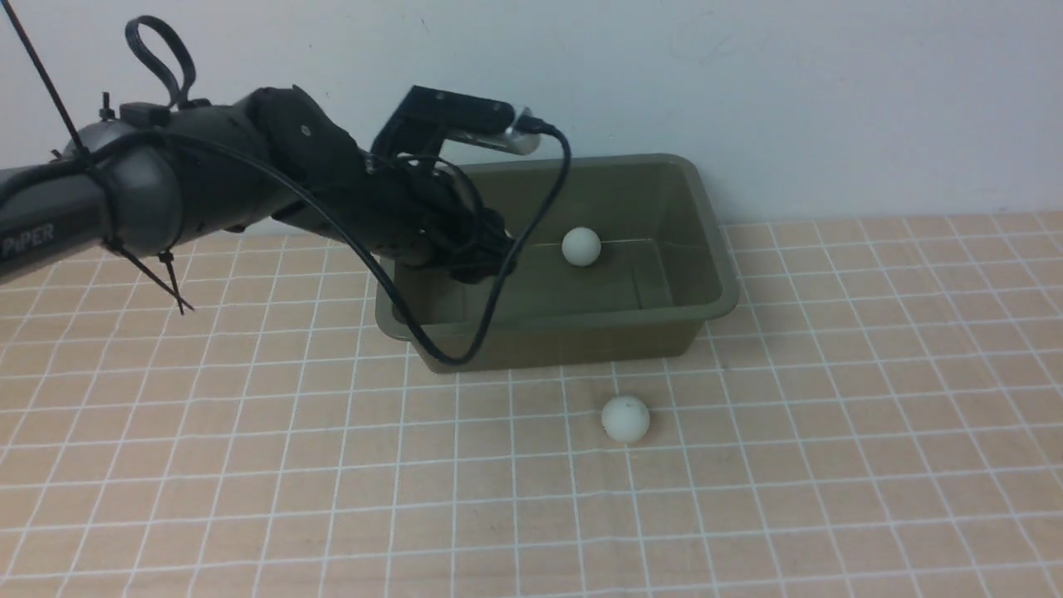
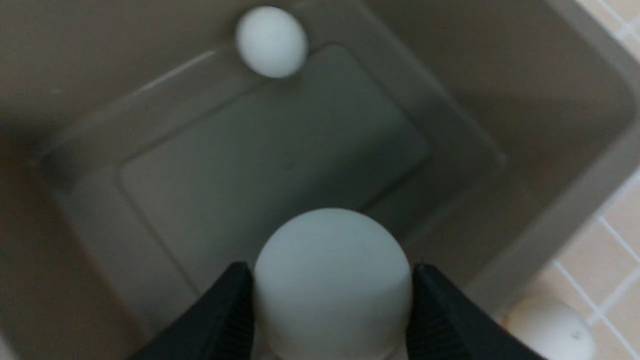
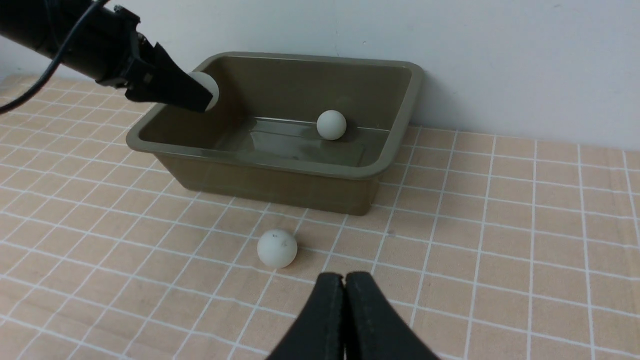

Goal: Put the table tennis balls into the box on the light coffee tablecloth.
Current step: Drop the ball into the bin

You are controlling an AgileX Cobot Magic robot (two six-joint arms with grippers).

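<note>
Plain white wall (image 1: 830, 83) at the back, softly and evenly lit

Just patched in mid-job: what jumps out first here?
The left gripper pinches one ball over the box's left end. A second ball lies inside by the far wall, and a third ball sits on the cloth just in front of the box, the shut right gripper high above the table.

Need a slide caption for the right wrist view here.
Left gripper holds one ball over the box; a second ball lies inside, a third ball sits on the tablecloth.
</note>
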